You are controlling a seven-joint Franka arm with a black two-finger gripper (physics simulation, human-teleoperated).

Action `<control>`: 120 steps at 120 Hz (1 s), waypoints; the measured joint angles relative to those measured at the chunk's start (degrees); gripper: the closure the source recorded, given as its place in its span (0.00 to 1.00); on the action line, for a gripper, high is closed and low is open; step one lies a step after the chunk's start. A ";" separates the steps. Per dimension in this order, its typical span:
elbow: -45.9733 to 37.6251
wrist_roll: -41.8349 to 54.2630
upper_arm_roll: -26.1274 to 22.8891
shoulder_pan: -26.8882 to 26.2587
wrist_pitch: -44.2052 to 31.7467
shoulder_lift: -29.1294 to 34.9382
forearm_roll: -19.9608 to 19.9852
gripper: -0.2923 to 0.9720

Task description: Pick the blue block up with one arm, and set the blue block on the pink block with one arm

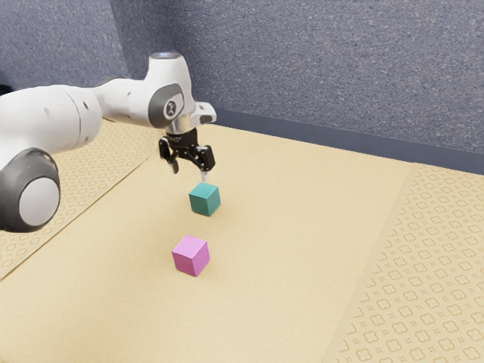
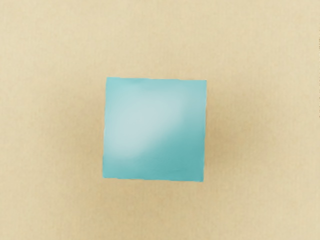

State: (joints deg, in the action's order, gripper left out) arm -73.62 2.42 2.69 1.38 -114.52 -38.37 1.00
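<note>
blue block (image 1: pixel 205 200): honestly more teal than blue. It's a plain, smooth-faced cube with crisp edges, sitting flat on the table. In the wrist view (image 2: pixel 155 129) its top is a clean square with a soft pale sheen across it.
blue block's axis: all sides look equal, so there's no long axis. In the exterior view one vertical edge is turned toward the camera.
pink block (image 1: pixel 190 255): same cube shape with a matte magenta finish, also flat on the table. It's at about 7 o'clock from the blue one in the exterior view, near it but clearly apart.
gripper (image 1: pixel 189 172): black with two fingers spread wide and nothing between them. It hangs just over the blue block at roughly 11 o'clock from it, pointing down.
arm (image 1: pixel 68 121): glossy white shells with grey joint caps.
writing: there's a small round emblem (image 1: pixel 172 106) on the joint near the hand, too small to read.
table (image 1: pixel 318 227): plain sandy tan surface, with panels printed in a faint geometric pattern along the sides.
wall (image 1: pixel 340 60): grey-blue with a fuzzy, carpet-like texture.
</note>
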 joint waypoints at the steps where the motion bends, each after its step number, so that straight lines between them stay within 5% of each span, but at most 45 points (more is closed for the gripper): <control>1: 0.08 0.07 -0.10 0.02 -0.25 -0.20 0.05 0.23; 58: 0.49 3.64 -3.09 2.37 -2.20 -5.87 0.14 0.23; 120: 10.54 7.22 -4.06 3.96 -3.64 -13.94 0.32 0.27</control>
State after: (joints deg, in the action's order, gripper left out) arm -63.08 9.64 -1.37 5.33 -118.16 -52.31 1.32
